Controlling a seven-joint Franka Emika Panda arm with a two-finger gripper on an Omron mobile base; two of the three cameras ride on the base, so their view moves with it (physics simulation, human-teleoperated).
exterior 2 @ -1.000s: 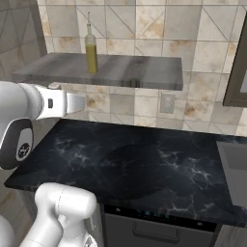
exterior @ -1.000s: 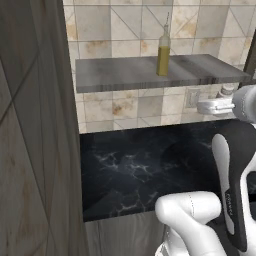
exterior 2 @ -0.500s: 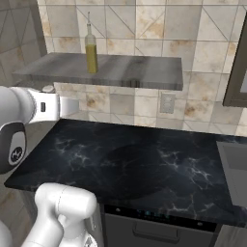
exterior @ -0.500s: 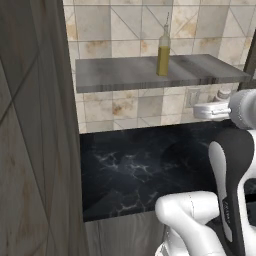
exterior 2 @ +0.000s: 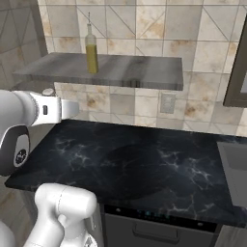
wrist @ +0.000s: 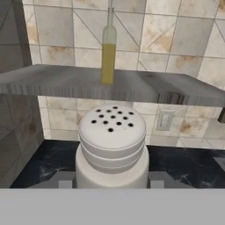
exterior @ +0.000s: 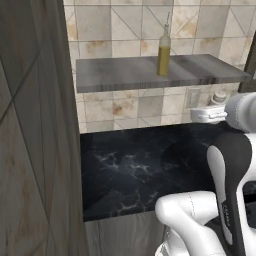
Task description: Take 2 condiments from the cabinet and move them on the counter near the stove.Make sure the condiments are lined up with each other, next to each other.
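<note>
— One condiment, the shaker [wrist: 112, 147], is held in the pincer [wrist: 112, 184]; the jaws are seen closed against its sides, and it is carried upright higher than the black surface [exterior 2: 144, 166].

— Where is the other one found?

— The oil bottle [exterior: 163, 50] is left standing upright on the grey shelf [exterior: 130, 75], higher than the pincer and beyond it, toward the tiled wall. Its long axis is vertical.

— And what is the coming move judged to turn on?

— The surface does not yet lie below the shaker, so a sideways move is probably called for. The stove cannot be made out with certainty.
</note>
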